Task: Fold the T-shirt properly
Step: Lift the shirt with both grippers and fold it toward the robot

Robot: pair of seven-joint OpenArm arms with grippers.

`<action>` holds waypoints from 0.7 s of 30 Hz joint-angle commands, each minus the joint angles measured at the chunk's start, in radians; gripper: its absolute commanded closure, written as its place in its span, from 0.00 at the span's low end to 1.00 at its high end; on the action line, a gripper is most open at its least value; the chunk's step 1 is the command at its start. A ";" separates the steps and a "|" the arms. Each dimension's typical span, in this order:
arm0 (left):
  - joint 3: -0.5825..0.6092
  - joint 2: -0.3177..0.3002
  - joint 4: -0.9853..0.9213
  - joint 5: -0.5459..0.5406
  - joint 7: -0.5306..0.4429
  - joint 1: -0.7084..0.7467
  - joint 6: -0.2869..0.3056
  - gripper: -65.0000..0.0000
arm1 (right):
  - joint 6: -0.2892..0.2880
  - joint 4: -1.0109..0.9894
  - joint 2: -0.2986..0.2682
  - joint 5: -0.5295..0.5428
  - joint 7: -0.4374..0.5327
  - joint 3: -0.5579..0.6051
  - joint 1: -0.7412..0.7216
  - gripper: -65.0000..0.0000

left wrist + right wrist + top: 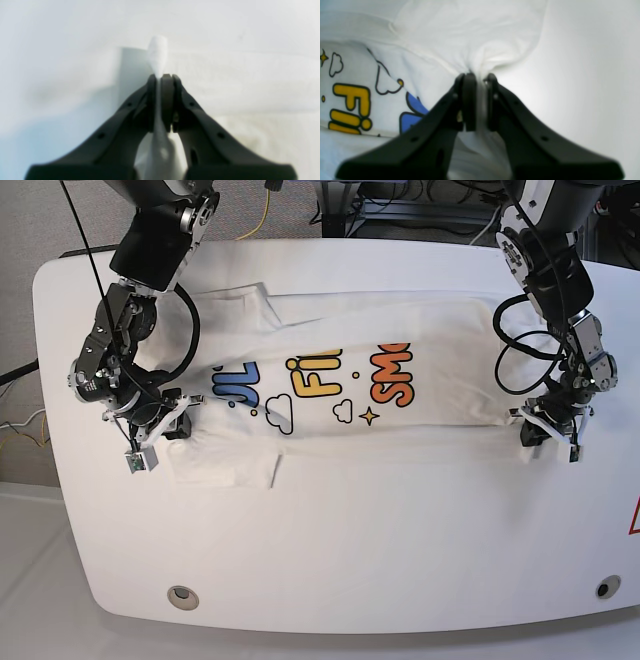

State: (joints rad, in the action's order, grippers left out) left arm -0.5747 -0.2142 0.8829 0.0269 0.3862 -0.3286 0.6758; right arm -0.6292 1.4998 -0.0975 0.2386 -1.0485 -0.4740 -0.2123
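T-shirt (340, 380) | white, blue/yellow/orange lettering, clouds, star | print up, spread sideways across table, far long edge folded over, both ends pinched up

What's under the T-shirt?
The white table shows all around the T-shirt, which lies on it. Anything else beneath is covered by cloth, so I cannot tell.

Soft matt cloth T-shirt (340, 380), smooth white table (400, 540).

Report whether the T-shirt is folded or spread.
Partly folded: the T-shirt lies in a long band on the table, its far edge turned over and its print half hidden.
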 commanded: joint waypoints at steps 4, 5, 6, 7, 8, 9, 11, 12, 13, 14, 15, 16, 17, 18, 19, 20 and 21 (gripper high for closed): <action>0.006 -0.003 0.170 -0.080 0.053 0.026 0.006 0.96 | -0.005 0.068 -0.009 0.014 0.014 -0.001 -0.006 0.89; 0.006 0.005 0.203 -0.088 0.069 0.033 0.006 0.96 | -0.005 0.075 -0.009 0.014 0.006 -0.001 -0.006 0.89; 0.008 0.008 0.230 -0.092 0.083 0.038 0.006 0.96 | -0.005 0.080 -0.009 0.014 -0.002 -0.001 -0.006 0.89; 0.008 0.014 0.267 -0.094 0.104 0.046 0.006 0.96 | -0.005 0.086 -0.009 0.014 -0.013 -0.001 -0.003 0.89; 0.008 0.019 0.295 -0.094 0.121 0.052 0.006 0.96 | -0.005 0.092 -0.009 0.014 -0.020 -0.001 0.000 0.89; 0.008 0.025 0.325 -0.094 0.141 0.058 0.006 0.96 | -0.005 0.100 -0.009 0.014 -0.026 -0.001 0.003 0.89; 0.008 0.039 0.371 -0.094 0.173 0.062 0.006 0.96 | -0.005 0.115 -0.009 0.014 -0.036 -0.002 0.004 0.89; 0.008 0.049 0.407 -0.095 0.195 0.067 0.006 0.96 | -0.005 0.130 -0.009 0.014 -0.037 -0.002 0.007 0.89; 0.008 0.054 0.425 -0.095 0.205 0.073 0.006 0.96 | -0.005 0.138 -0.009 0.015 -0.037 -0.002 0.011 0.89; 0.008 0.058 0.451 -0.095 0.221 0.079 0.006 0.96 | -0.005 0.147 -0.009 0.017 -0.039 -0.002 0.018 0.89; 0.008 0.062 0.470 -0.095 0.231 0.085 0.006 0.96 | -0.005 0.152 -0.009 0.018 -0.043 -0.002 0.024 0.89; 0.008 0.066 0.485 -0.095 0.241 0.089 0.006 0.96 | -0.005 0.158 -0.009 0.018 -0.048 -0.002 0.027 0.89; 0.009 0.072 0.505 -0.095 0.254 0.095 0.006 0.96 | -0.005 0.163 -0.008 0.020 -0.055 -0.002 0.029 0.89; 0.014 0.075 0.519 -0.095 0.262 0.098 0.006 0.96 | -0.005 0.166 -0.008 0.021 -0.060 -0.002 0.030 0.89; 0.023 0.080 0.537 -0.095 0.271 0.104 0.006 0.96 | -0.005 0.172 -0.008 0.021 -0.066 -0.002 0.034 0.89; 0.029 0.080 0.546 -0.095 0.277 0.108 0.006 0.96 | -0.005 0.178 -0.008 0.021 -0.069 -0.004 0.035 0.89; 0.037 0.080 0.559 -0.097 0.282 0.115 0.006 0.96 | -0.005 0.184 -0.008 0.021 -0.072 -0.004 0.037 0.89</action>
State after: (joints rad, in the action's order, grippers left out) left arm -0.5518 -0.1249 1.3983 -0.0532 0.6754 -0.2066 0.6804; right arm -0.6315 1.6485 -0.0940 0.2420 -1.1370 -0.4744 -0.1574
